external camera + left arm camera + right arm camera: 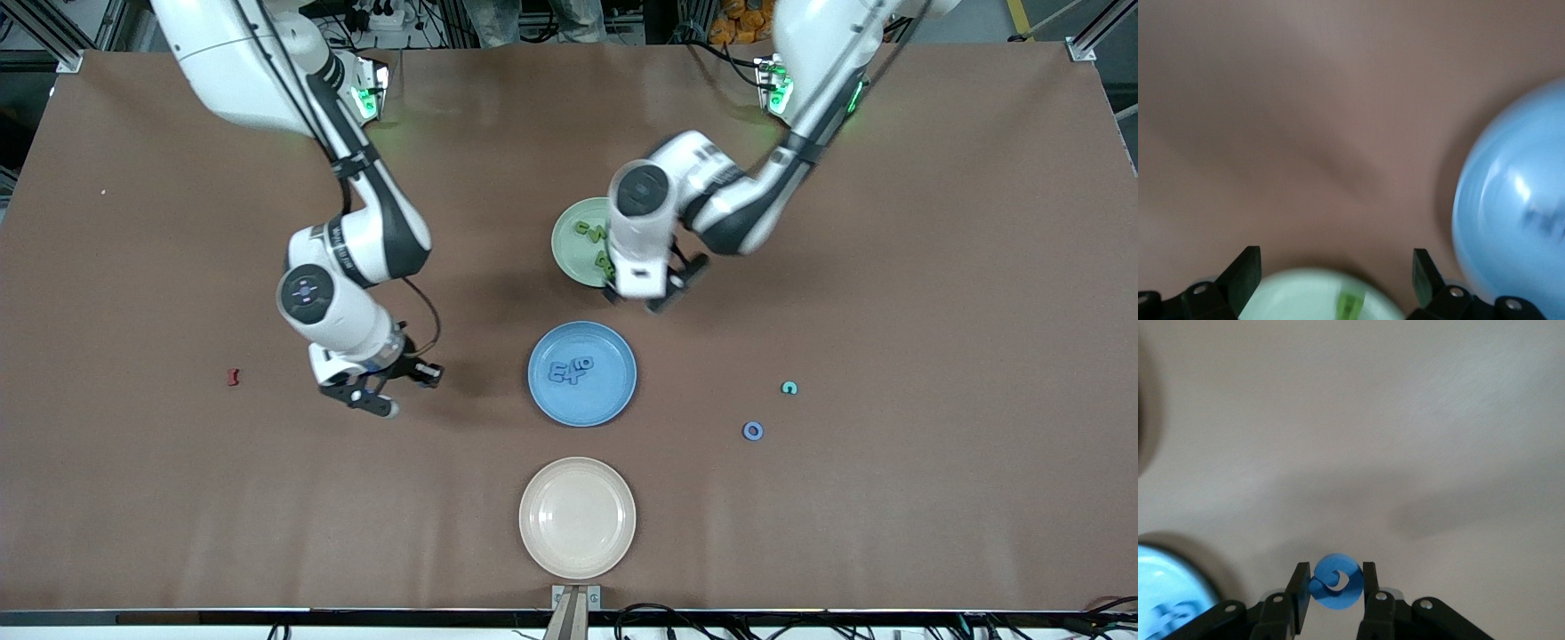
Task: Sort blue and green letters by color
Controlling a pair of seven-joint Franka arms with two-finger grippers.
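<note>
On the round blue plate (pixel 582 373) we count three blue letters (pixel 570 369); beside it, our right gripper (pixel 1331 585) pinches one blue round letter (pixel 1333 581), while our left gripper (pixel 1335 261) hangs wide apart over the green plate (pixel 576 244).

The matte brown bench (pixel 178 498) is carrying three round plastic plates: a pale green one (pixel 569 244) showing leaf-green chunky letters (pixel 590 233), a medium blue one (pixel 605 391) showing blue letters (pixel 571 369), and a plain cream one (pixel 578 517). The black-fingered right pincer (pixel 1332 585) is gripping a bright blue ring-shaped letter (pixel 1333 590).
</note>
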